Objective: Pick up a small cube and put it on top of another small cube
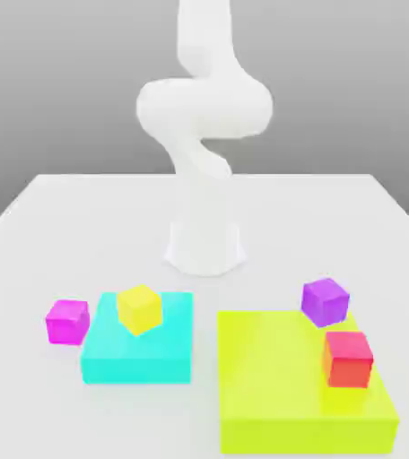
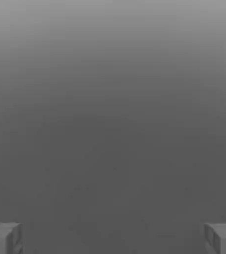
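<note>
A small magenta-pink cube (image 1: 66, 321) rests on the white table (image 1: 47, 233) at the exterior view's left. It sits just beside the flat cyan block (image 1: 141, 354). A yellow cube (image 1: 139, 308) lies on top of that cyan block. On the wide lime block (image 1: 280, 394) at the right sit a violet-purple cube (image 1: 324, 300) at the back corner and a red cube (image 1: 348, 359) nearer the front. In the hand view my gripper (image 2: 113, 239) is open. Its grey fingertips (image 2: 3, 239) stand far apart with nothing between them, facing a plain grey backdrop.
The white arm (image 1: 204, 125) rises from its base (image 1: 205, 246) at the middle of the table, behind the blocks, and bends upward. A strip of bare table separates the cyan and lime blocks.
</note>
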Robot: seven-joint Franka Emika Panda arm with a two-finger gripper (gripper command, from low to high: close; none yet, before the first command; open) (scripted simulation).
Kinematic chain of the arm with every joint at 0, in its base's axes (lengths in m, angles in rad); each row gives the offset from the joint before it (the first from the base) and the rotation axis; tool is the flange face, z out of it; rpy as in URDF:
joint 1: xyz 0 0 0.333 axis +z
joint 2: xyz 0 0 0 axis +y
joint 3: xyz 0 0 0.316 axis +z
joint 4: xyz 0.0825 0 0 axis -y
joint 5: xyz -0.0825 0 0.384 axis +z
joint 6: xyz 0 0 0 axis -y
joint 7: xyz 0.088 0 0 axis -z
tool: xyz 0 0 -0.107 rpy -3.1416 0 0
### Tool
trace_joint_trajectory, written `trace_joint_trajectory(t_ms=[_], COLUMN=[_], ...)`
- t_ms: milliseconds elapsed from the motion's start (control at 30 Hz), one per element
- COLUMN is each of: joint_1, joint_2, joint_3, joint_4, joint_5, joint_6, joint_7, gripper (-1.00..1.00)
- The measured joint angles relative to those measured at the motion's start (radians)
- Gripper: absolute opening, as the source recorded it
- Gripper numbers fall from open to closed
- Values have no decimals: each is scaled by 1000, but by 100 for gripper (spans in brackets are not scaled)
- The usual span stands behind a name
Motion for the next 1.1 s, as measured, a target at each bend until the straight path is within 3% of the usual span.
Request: trace_joint_trajectory(t_ms=[367, 600, 700, 867, 900, 1100], joint_1=[-347, -530, -550, -615, -629, -637], joint_2=[376, 641, 748, 930, 959, 973], joint_3=[-36, -117, -127, -43, -27, -20], joint_4=[-304, -507, -527, -501, -496, -494], joint_5=[-31, -27, 21, 111, 116, 117], joint_6=[279, 472, 558, 707, 731, 746], joint_7=[481, 790, 804, 745, 741, 741], gripper=[0, 0, 0, 0, -100, -100])
